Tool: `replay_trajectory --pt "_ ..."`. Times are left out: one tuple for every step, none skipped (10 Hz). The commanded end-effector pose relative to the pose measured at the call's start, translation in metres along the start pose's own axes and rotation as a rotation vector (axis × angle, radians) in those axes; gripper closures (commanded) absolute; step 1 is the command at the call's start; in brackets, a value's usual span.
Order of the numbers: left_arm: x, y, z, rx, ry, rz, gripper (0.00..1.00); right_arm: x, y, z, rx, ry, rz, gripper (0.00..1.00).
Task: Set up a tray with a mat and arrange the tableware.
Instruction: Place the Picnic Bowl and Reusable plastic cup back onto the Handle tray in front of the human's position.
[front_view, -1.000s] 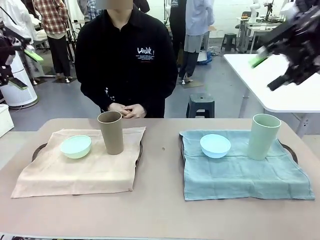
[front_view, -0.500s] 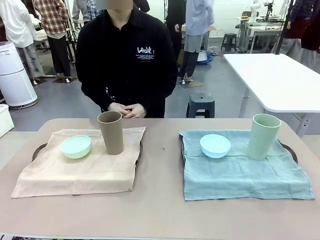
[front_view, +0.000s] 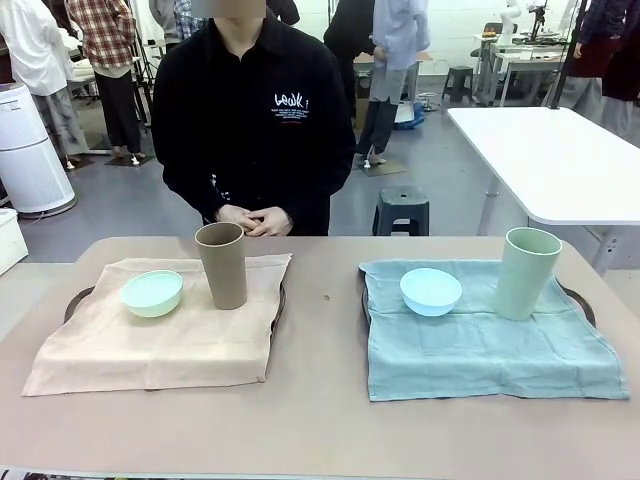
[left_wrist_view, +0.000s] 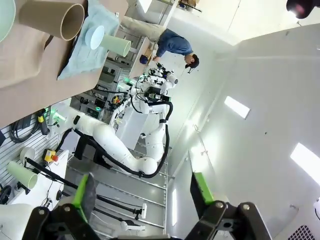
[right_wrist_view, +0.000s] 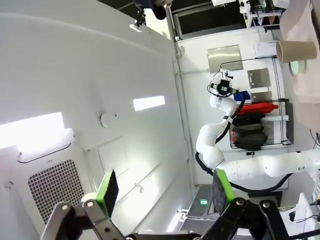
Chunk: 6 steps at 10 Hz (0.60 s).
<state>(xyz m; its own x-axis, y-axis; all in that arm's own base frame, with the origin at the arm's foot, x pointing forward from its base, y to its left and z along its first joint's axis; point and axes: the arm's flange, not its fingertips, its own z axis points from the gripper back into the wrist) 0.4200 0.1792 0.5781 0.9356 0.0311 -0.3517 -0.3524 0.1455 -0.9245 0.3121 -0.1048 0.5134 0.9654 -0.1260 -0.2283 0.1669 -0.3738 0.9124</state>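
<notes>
On my front feed the tan tumbler (front_view: 221, 265) stands upright at the far right part of the beige mat (front_view: 160, 325), with the mint bowl (front_view: 152, 293) just beside it toward my left. That mat covers a dark tray (front_view: 76, 298) whose rim peeks out at both edges. Across a bare strip of worktop (front_view: 320, 420), the blue mat (front_view: 490, 335) lies over a second tray (front_view: 582, 303); the light blue bowl (front_view: 431, 291) sits near its far left part and the pale green tumbler (front_view: 526, 273) stands upright near its far right corner, well apart from the bowl. All four pieces rest on their mats, apart from one another.

The person (front_view: 252, 110) stands at the far side behind the beige mat, with both hands (front_view: 254, 219) clasped just past the worktop edge.

My left end effector (left_wrist_view: 145, 192) is raised off the worktop and rolled, with its green-padded fingers spread wide and nothing between them; its camera catches the tan tumbler (left_wrist_view: 52, 19) and the pale green tumbler (left_wrist_view: 116, 45) up in a corner. My right end effector (right_wrist_view: 165, 189) is likewise spread wide and holds nothing, pointing at a white wall and ceiling.
</notes>
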Motion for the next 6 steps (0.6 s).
replay_trajectory --pt "-0.0028 -0.0009 0.0013 -0.001 0.002 -0.003 0.00 -0.0009 0.0142 0.0109 0.018 0.014 0.031 0.00" --pt "-0.0028 -0.0009 0.0013 -0.001 0.002 -0.003 0.00 -0.0009 0.0142 0.0109 0.018 0.014 0.031 0.00" --pt "-0.0028 -0.0009 0.0013 -0.001 0.002 -0.003 0.00 -0.0009 0.0142 0.0109 0.018 0.014 0.031 0.00" --pt "-0.0028 -0.0009 0.0013 -0.001 0.002 -0.003 0.00 -0.0009 0.0142 0.0109 0.018 0.014 0.031 0.00" --pt "-0.0028 -0.0009 0.0013 -0.001 0.002 -0.003 0.00 -0.0009 0.0142 0.0109 0.018 0.014 0.031 0.00" --pt "-0.0028 -0.0009 0.0013 -0.001 0.002 -0.003 0.00 -0.0009 0.0142 0.0109 0.018 0.014 0.031 0.00"
